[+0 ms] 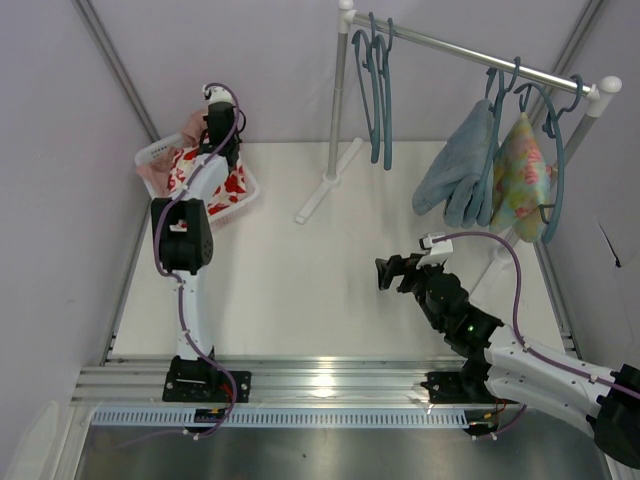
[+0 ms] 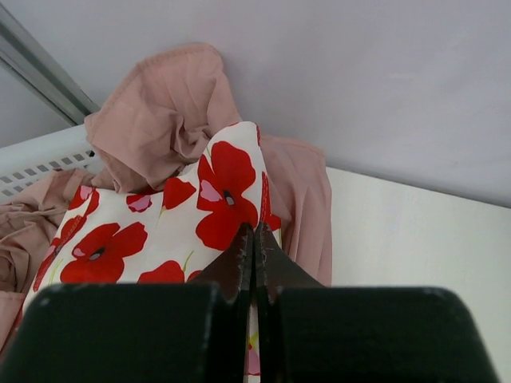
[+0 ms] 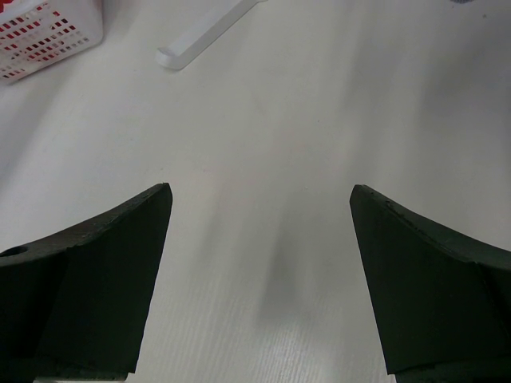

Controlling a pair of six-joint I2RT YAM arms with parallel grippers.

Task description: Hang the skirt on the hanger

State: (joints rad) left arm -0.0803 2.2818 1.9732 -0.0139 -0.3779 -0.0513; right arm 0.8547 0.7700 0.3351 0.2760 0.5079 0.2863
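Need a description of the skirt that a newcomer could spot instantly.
At the table's far left corner sits a white slatted basket. The skirt lies in it, its edge pinched in the left gripper. It is white with bold red flowers, unlike the plain dusty-pink cloth bunched around it.

A white perforated plastic basket (image 1: 148, 153) sits far left on the white worktop (image 1: 300, 290), holding a crumpled dusty-pink cloth (image 2: 160, 112). Far right, a white-posted metal clothes rack (image 1: 470, 55) carries a light blue cloth (image 1: 460, 170) beside a pale green floral garment (image 1: 520, 180).
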